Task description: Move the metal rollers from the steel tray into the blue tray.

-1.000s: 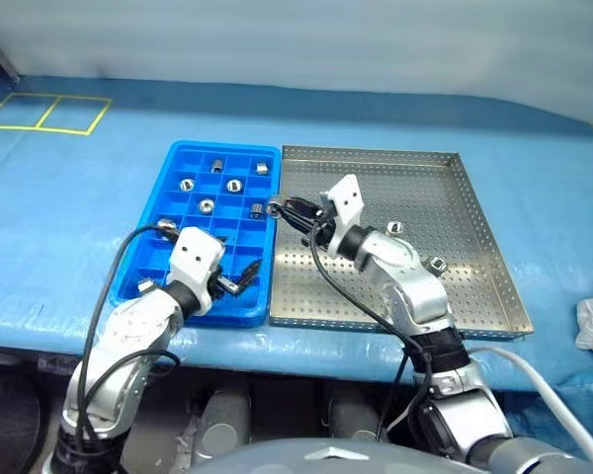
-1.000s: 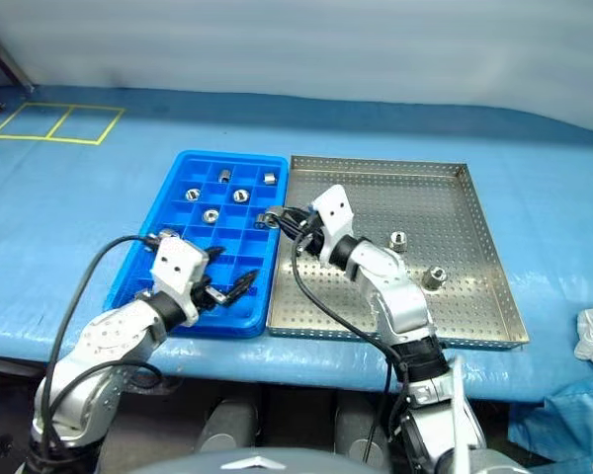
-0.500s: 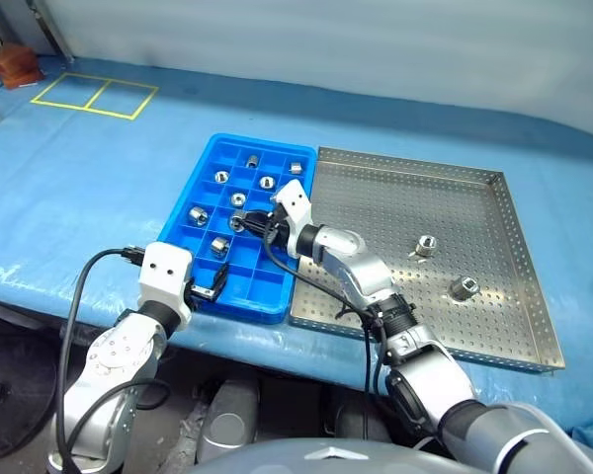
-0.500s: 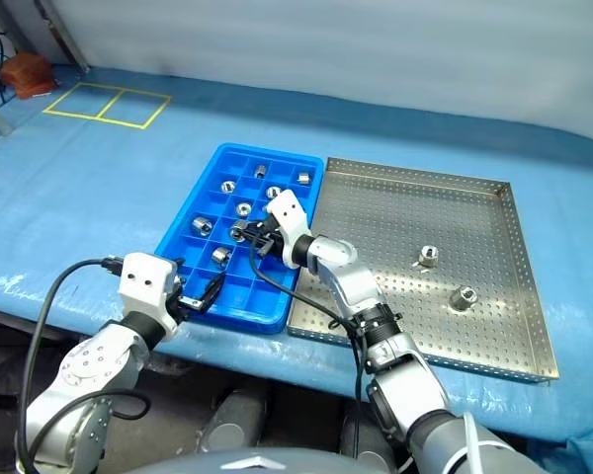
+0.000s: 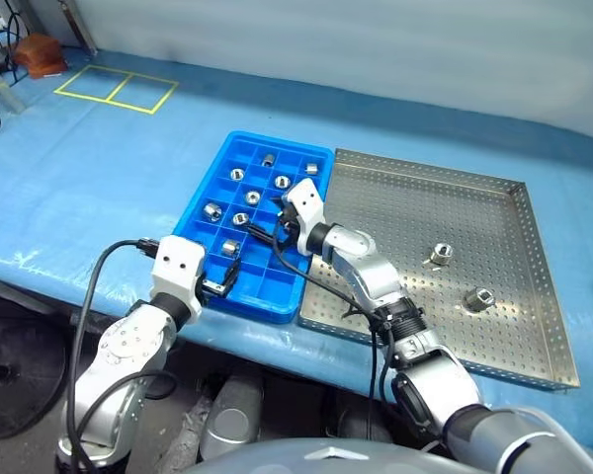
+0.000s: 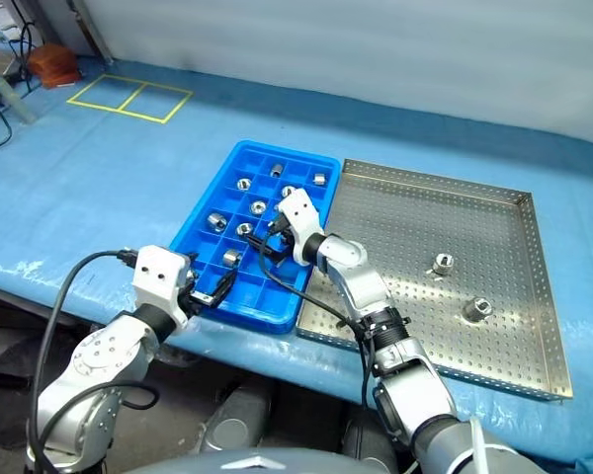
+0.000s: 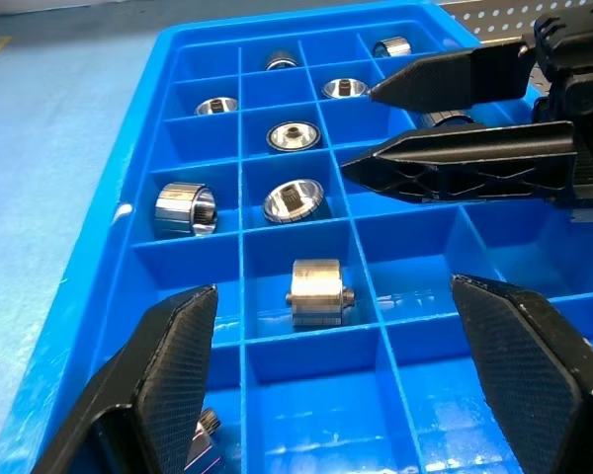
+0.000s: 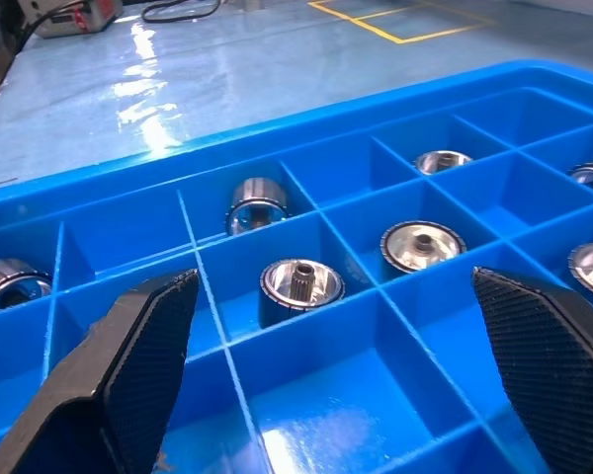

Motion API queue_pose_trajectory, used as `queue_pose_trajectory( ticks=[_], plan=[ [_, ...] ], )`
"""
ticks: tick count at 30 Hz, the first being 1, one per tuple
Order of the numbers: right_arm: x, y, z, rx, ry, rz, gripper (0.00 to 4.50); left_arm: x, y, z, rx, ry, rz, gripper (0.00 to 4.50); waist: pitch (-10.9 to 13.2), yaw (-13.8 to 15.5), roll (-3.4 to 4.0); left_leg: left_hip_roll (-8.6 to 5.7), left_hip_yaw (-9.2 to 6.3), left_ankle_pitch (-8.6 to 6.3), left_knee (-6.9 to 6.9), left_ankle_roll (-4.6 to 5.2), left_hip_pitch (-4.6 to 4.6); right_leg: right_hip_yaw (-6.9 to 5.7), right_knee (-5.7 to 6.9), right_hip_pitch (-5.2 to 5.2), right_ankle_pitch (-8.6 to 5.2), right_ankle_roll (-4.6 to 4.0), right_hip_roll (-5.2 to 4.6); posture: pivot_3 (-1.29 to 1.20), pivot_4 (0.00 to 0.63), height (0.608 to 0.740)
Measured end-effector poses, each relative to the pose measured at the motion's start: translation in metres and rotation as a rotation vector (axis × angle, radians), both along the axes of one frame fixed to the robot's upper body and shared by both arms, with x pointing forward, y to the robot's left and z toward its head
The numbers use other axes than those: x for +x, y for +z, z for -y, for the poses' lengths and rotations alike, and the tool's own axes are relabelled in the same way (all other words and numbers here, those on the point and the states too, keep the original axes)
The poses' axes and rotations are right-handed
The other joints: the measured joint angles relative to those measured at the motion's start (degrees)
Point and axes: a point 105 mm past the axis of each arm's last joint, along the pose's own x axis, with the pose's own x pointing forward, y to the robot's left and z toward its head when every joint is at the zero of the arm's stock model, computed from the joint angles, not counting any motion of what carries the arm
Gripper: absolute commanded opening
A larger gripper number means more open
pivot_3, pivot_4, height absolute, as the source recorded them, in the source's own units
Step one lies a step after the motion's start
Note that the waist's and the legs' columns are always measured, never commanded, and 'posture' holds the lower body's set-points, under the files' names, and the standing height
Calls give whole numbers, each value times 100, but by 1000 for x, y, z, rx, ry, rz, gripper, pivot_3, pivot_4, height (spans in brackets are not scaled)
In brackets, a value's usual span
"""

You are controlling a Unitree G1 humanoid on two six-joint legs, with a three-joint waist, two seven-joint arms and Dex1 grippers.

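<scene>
where walls grid the blue tray, shiny ringed metal rollers sit.

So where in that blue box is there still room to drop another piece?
The blue tray's near rows, by the left pincer, are mostly bare. The far rows hold a few scattered rollers. The right pincer hangs open over the middle.

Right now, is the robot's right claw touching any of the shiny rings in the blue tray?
Apart. The left wrist view shows the right gripper with open fingers hovering over the blue tray, with blue floor showing between them and the nearest metal rollers.
</scene>
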Motion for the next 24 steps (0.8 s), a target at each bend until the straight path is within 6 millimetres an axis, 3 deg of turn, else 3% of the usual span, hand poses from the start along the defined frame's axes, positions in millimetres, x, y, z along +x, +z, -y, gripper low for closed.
queue_pose_trajectory(
  ticks=[12, 17, 20, 24],
  plan=[
    [7, 3, 18, -3, -117, 18, 4474, 5, -1, 8, -10, -52, -8, 4135, 0, -253, 0, 1, 0, 0, 2, -1, -1, 0, 1, 2, 0, -1, 0, 346, 150, 740],
    [21, 22, 83, -2, -427, 87, 4474, 18, 8, 35, -50, -157, 35, 4135, 0, -238, -1, -5, -2, 0, 11, -1, -7, 0, -5, 7, 1, 1, -5, 292, 150, 740],
    [11, 11, 114, -54, -526, 59, 4474, 27, 13, 54, -80, -224, 58, 4135, 0, -351, -1, -4, 0, 0, 8, 0, -8, 2, -7, 6, 1, 1, -5, 257, 150, 740],
    [-1, -3, 138, -116, -614, 14, 4474, 37, 10, 69, -77, -290, 56, 4135, 0, -606, 1, -1, 1, 0, 6, 1, -5, 5, -1, 3, 0, 0, -2, 217, 150, 740]
  ],
)
